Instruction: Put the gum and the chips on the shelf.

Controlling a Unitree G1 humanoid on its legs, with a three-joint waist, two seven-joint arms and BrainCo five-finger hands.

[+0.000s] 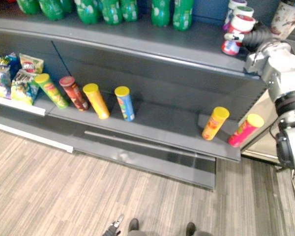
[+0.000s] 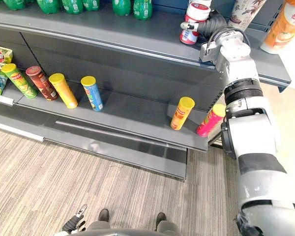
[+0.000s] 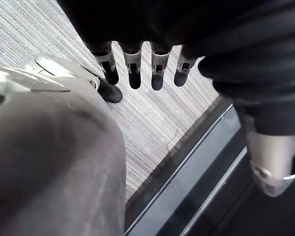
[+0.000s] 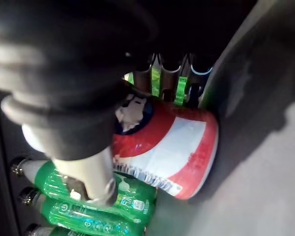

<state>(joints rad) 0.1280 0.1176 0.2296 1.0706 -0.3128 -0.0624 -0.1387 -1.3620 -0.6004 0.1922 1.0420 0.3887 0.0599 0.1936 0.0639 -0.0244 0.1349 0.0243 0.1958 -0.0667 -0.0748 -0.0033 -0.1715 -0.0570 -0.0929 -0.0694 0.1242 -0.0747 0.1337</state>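
Gum (image 4: 172, 142), a red-and-white tub, is sitting in the right hand (image 2: 212, 24) at the right end of the upper shelf (image 2: 137, 37), close to its front edge. Green bottles (image 4: 98, 201) are standing further left. The fingers (image 4: 160, 69) are curling round the tub's far side and the thumb is crossing its near side, so the hand is clamped on it. I cannot tell whether the base is resting on the shelf.

To finish this step well, the hand is probably needing to bring the tub down until its base is flat. It should then be easing thumb and fingers apart together and drawing back to the right without dragging the tub. A second tub (image 2: 199, 11) is standing just behind, so there is little room to push further in, and the front edge is leaving little margin for a tilt.

The right arm is reaching up and forward, with its wrist level with the upper shelf. The left hand (image 3: 137, 69) is hanging low over the floor (image 3: 152, 118), with its fingers straight and holding nothing.

Chips cans, among them a pink one (image 2: 210, 120) and a yellow one (image 2: 182, 113), are standing on the lower shelf (image 2: 132, 115).
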